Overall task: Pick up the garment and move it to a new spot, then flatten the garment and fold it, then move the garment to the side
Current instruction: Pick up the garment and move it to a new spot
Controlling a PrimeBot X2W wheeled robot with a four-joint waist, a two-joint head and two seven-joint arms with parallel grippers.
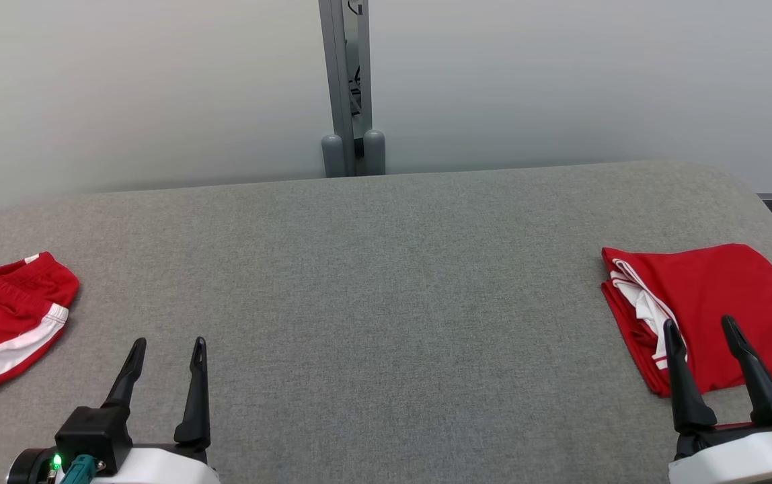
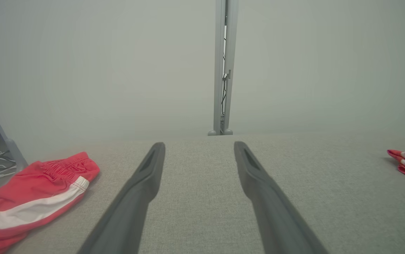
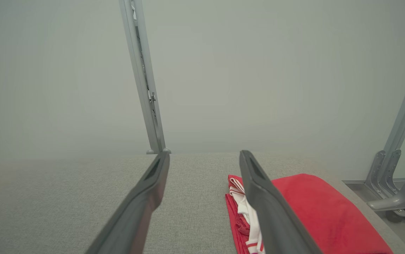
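— As you looked down from the head camera, where did your tools sit?

— Your left tool (image 1: 169, 343) hung low over the near left part of the grey counter (image 1: 386, 269). Its two dark fingers were spread wide with nothing between them. Your right tool (image 1: 699, 324) matched it at the near right, its fingers also parted and holding nothing.

— And the garments?

— You had two red pieces on the counter, well apart. The folded red garment (image 1: 722, 289) lay flat at the right end, with white-striped layers showing along its left side. In your head view the right tool's fingers crossed its near edge. You could not tell from any view whether they touched the cloth. The red shorts (image 1: 9, 316) lay crumpled at the far left edge, with a white stripe and a gathered waistband. They were to the left of your left tool and apart from it.

— Anything behind?

— A grey metal post (image 1: 345, 87) stood upright just past the counter's far edge, near its middle, against a pale wall.
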